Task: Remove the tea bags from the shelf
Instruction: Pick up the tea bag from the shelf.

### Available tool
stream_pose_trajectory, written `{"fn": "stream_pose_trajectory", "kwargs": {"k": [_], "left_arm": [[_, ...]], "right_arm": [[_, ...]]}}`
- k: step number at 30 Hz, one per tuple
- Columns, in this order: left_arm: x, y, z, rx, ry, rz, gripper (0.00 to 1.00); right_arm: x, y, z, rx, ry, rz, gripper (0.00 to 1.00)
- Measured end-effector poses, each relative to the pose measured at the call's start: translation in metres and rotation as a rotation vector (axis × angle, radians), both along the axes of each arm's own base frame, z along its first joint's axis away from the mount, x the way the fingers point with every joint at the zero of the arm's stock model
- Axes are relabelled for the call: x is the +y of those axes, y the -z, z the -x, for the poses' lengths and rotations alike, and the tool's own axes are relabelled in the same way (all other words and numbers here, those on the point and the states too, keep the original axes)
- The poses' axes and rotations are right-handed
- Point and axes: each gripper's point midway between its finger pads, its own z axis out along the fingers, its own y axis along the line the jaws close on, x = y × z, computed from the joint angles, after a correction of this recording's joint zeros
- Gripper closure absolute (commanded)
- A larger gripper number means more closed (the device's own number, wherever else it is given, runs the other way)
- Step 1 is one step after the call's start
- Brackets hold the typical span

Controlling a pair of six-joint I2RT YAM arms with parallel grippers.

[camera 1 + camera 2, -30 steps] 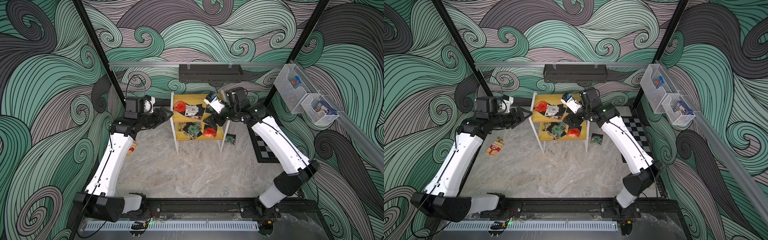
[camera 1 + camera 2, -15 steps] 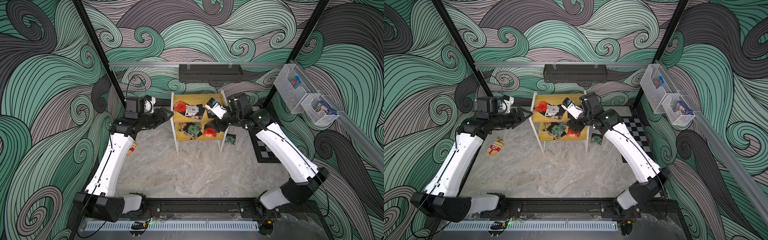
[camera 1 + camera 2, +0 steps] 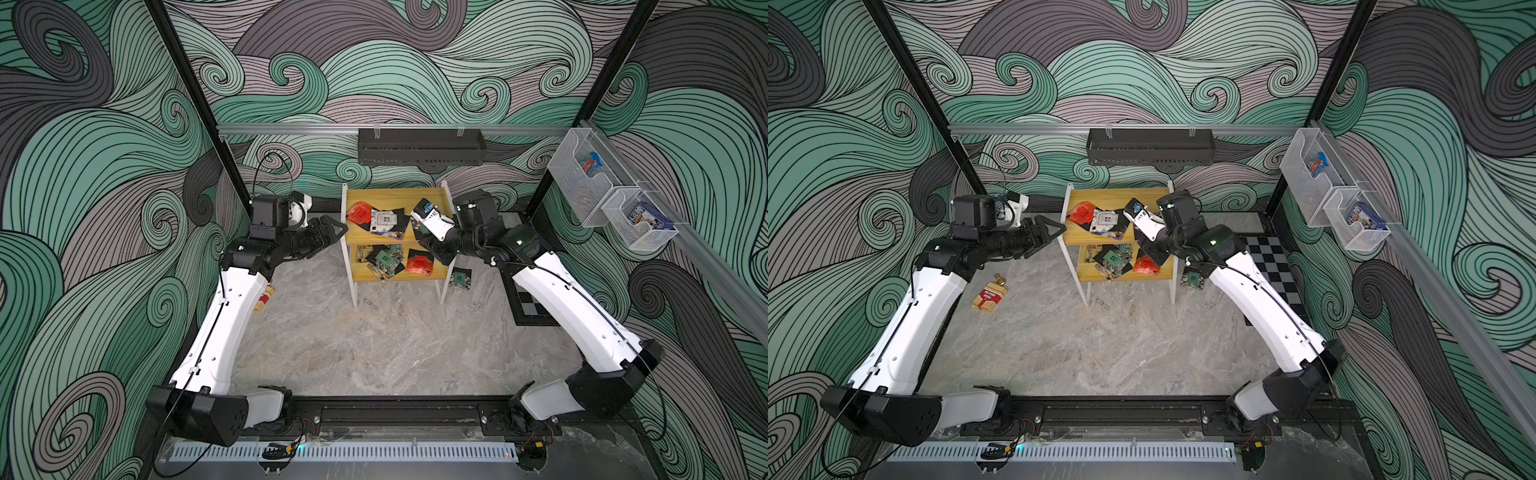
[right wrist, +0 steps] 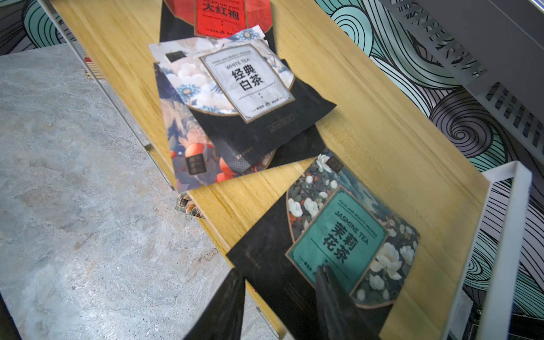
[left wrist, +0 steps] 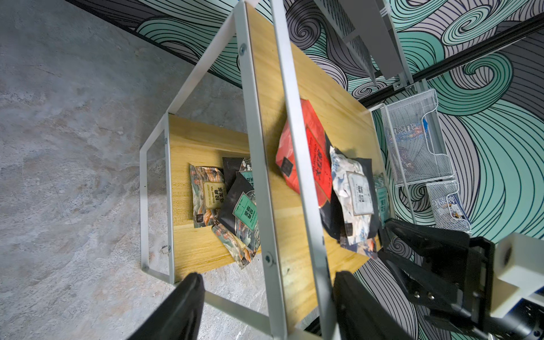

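Note:
The shelf (image 3: 395, 199) stands at the back, with yellow boards and a white frame. Its top tier holds a red tea bag (image 3: 359, 213), a white one (image 3: 384, 219) and a teal jasmine one (image 4: 338, 238). Several more tea bags (image 3: 384, 259) lie on the lower tier. My right gripper (image 4: 279, 270) is at the top tier's front right corner. It is open, with the jasmine bag's overhanging black corner between its fingers, one finger on the teal label. My left gripper (image 5: 268, 276) is open at the shelf's left side, its fingers either side of the white frame.
One tea bag (image 3: 460, 278) lies on the floor beside the shelf's right leg. A red-and-white carton (image 3: 989, 296) lies on the floor under my left arm. A black wall tray (image 3: 420, 146) hangs behind the shelf. Mesh bins (image 3: 590, 183) hang on the right wall above a checkered mat (image 3: 536, 307).
The right gripper's jaws have narrowed around the jasmine bag's edge, and the right arm's elbow has swung outward to the right. The left arm has not moved.

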Motion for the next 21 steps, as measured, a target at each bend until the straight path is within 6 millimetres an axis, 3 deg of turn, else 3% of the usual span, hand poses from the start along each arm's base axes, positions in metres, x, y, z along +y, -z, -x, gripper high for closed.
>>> {"fn": "stream_pose_trajectory", "kwargs": {"k": [10,21], "left_arm": [[0.0,-0.0002,0.0,0.0,-0.001,0.001,0.28],[0.0,0.0,0.0,0.003,-0.002,0.003,0.28]], "right_arm": [[-0.0035,-0.002,0.0043,-0.012,0.015,0.003,0.77],[-0.0054,-0.0043,0.0089,-0.024,0.019,0.004,0.85]]}}
